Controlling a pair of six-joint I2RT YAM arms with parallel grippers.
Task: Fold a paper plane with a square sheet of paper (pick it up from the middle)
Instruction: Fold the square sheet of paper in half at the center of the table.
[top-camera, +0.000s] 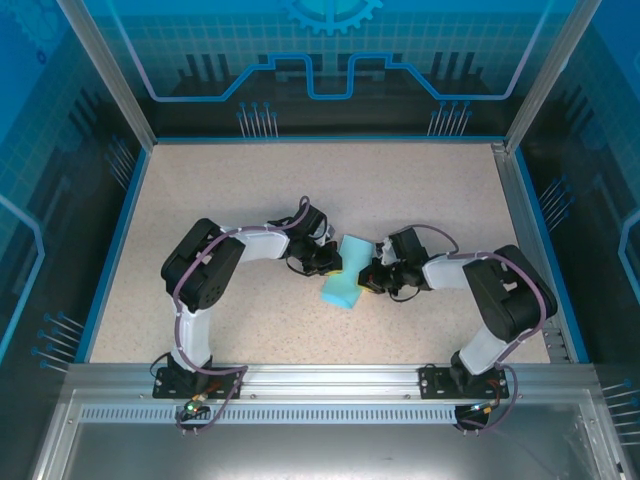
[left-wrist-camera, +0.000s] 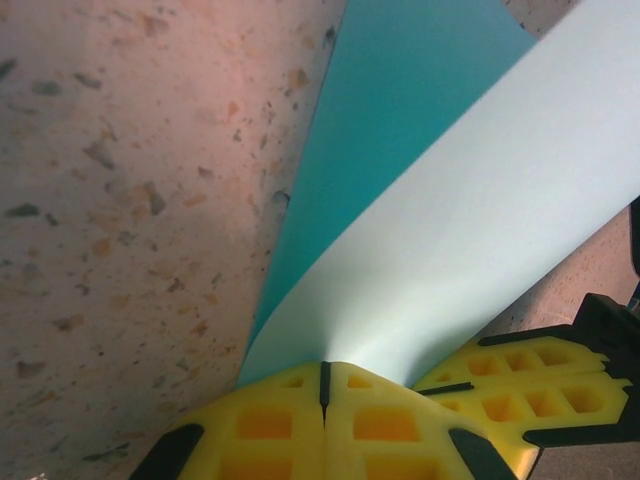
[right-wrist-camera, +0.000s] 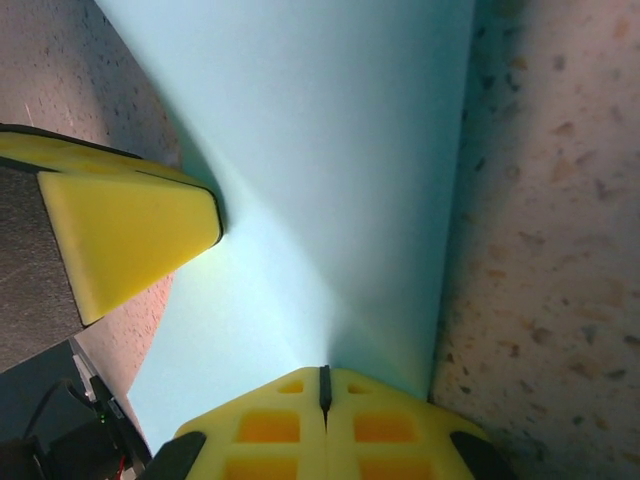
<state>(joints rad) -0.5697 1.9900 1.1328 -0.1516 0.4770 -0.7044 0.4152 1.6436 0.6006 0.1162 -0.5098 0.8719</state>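
Note:
The square sheet of paper (top-camera: 343, 272) is light turquoise and hangs bent over itself between both grippers at the table's middle. My left gripper (top-camera: 330, 258) is shut on the sheet's left edge. In the left wrist view its yellow fingertips (left-wrist-camera: 323, 365) meet on the pale paper (left-wrist-camera: 470, 200), with a darker layer (left-wrist-camera: 400, 110) below. My right gripper (top-camera: 368, 275) is shut on the opposite edge. In the right wrist view the jaws (right-wrist-camera: 324, 372) pinch the paper (right-wrist-camera: 320, 150). The other arm's yellow fingers (right-wrist-camera: 120, 230) touch the sheet at the left. The paper plane is out of view.
The speckled beige table (top-camera: 250, 190) lies under the sheet, bounded by blue edges and transparent walls (top-camera: 110, 190). A metal rail (top-camera: 320, 378) carries both arm bases at the near edge. The right gripper's fingers (left-wrist-camera: 530, 375) sit close beside the left gripper's.

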